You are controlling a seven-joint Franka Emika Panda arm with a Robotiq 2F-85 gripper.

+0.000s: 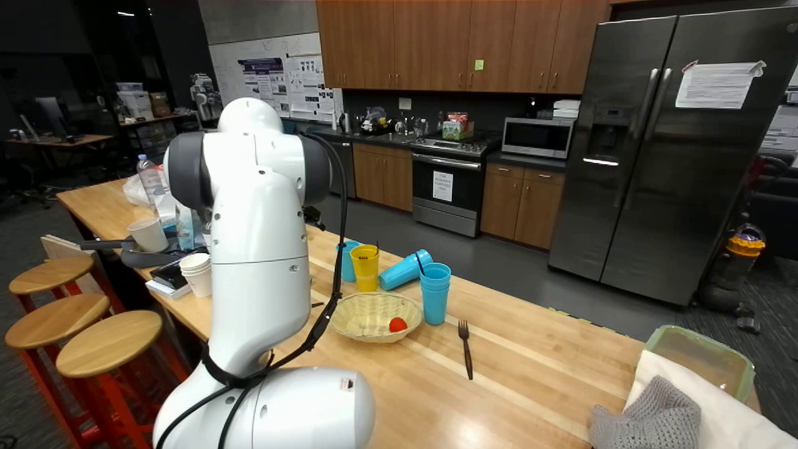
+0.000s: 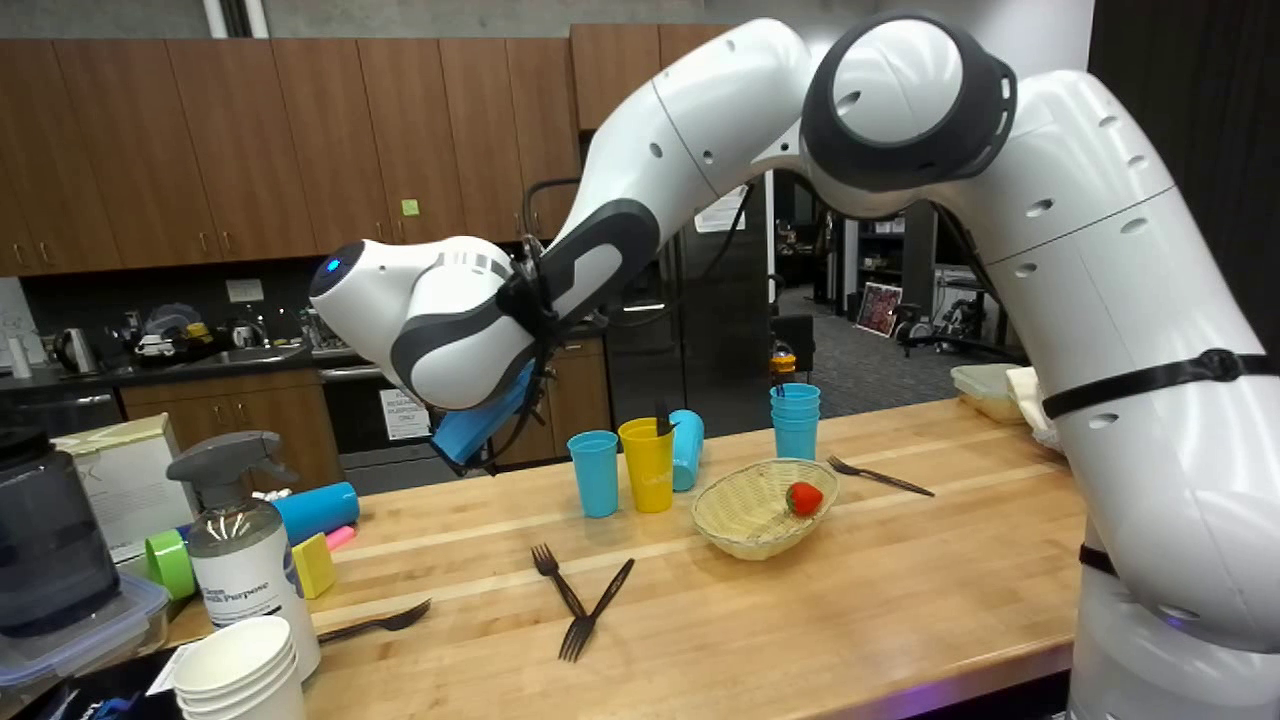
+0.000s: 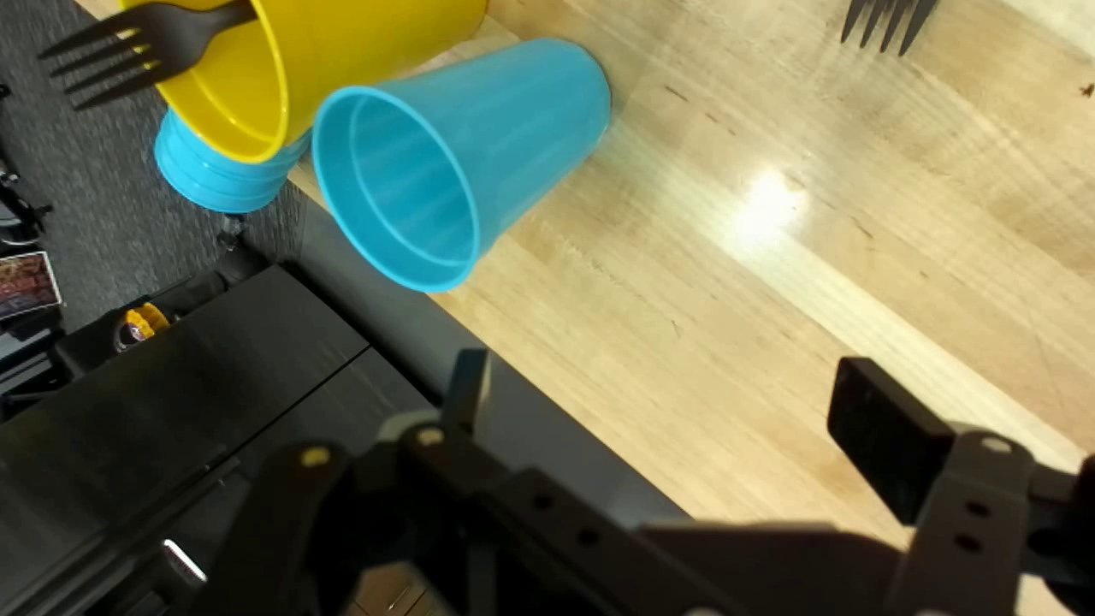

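Four black utensils (image 2: 398,620) are lying on the tabletop (image 2: 900,560), three of them clearly showing as forks (image 1: 466,350)! One more fork (image 3: 175,40) is poking out of one yellow cup (image 2: 648,475), two loose blue cups (image 2: 597,477) are sitting near it, and one stack of blue cups (image 2: 796,437) is standing by, its exact tally hiding. One basket (image 2: 745,510) is holding one strawberry (image 2: 804,499). One spray bottle (image 2: 243,555), one stack of white paper cups (image 2: 255,692) and three stools (image 1: 108,344) are showing, plus one microwave (image 1: 536,137) and one refrigerator (image 1: 661,162).
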